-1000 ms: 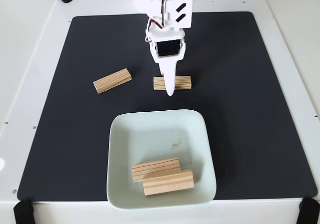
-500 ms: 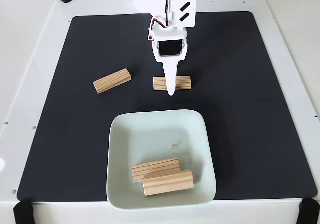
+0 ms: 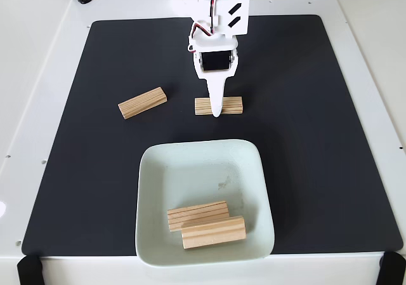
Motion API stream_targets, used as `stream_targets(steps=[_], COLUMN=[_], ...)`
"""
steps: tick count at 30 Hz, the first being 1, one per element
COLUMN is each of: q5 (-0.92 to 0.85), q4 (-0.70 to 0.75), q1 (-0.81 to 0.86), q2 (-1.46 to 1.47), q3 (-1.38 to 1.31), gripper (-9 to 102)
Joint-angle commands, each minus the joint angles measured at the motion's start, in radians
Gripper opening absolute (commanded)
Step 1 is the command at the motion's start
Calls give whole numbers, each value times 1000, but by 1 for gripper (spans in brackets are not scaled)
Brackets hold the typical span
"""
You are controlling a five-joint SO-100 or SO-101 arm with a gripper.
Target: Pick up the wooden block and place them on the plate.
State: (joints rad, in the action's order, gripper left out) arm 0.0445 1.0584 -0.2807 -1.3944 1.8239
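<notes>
The plate (image 3: pixel 257 183) holds two wooden blocks (image 3: pixel 198 214); whether the gripper (image 3: pixel 216 112) is open is unclear

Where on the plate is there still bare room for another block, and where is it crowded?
The plate is bare across its far half, from the rim nearest the gripper down past the centre smudge. Its near edge is crowded: two wooden blocks lie side by side, touching.

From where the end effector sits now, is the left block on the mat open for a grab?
Probably yes. That block lies alone on the black mat, nothing touching it. The end effector is over the middle block, to its right in the fixed view, and bare mat lies between them. Reach itself I can't judge.
</notes>
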Motion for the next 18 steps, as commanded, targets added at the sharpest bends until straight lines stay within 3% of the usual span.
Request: stream_targets(steps=[1,3,18], q5=[9,9,-6], q4=[0,-2,-2], q1=[-8,-8,2], q2=[-2,-2,-198], q3=[5,5,-77], gripper=[5,-1,0])
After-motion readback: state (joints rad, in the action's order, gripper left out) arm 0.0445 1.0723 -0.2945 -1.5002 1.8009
